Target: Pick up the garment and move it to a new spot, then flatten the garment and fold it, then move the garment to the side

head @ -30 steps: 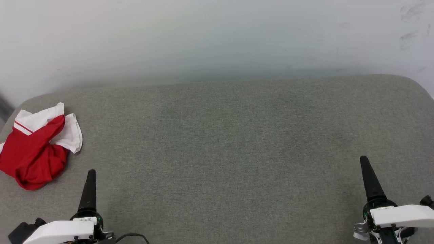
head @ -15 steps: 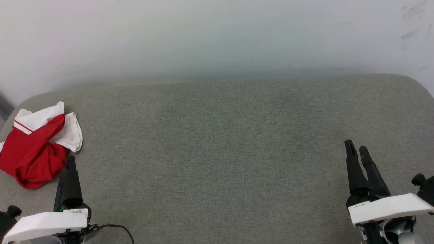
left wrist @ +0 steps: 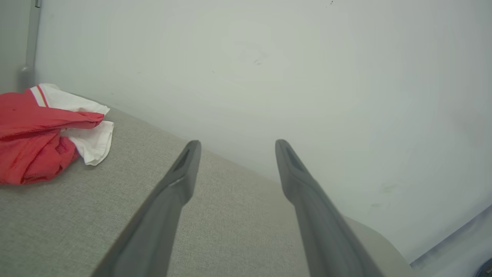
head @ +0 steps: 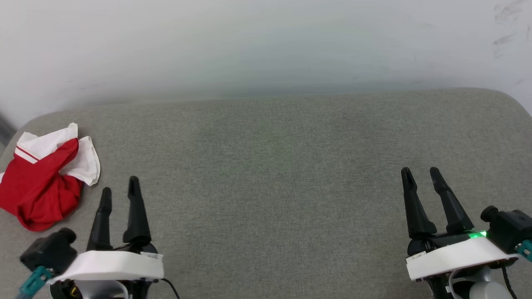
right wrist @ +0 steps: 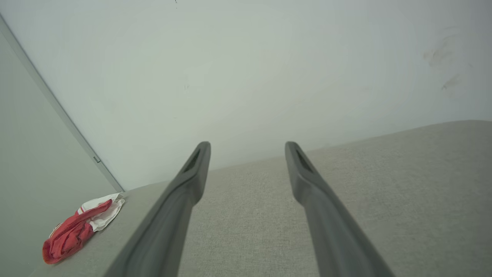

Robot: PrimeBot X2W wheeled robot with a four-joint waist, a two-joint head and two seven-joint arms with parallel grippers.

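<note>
The garment (head: pixel 43 180) lies crumpled at the far left of the grey cushioned surface (head: pixel 274 174), red with white sleeve parts on top. It also appears as the garment (left wrist: pixel 42 134) in the left wrist view and, small at the lower left of the right wrist view, as the garment (right wrist: pixel 78 229). My left gripper (head: pixel 119 189) is open just right of the heap, apart from it, nothing between its fingers. My right gripper (head: pixel 419 171) is open and empty at the lower right, far from the cloth.
A pale wall (head: pixel 266 45) rises directly behind the cushioned surface. The surface's rounded corners lie at the far left and far right, and the garment sits close to the left edge.
Both grippers have turned so that both fingers of each now show spread apart. The left one shifted right, away from the garment; the right one moved left and farther in. The garment stayed put.
</note>
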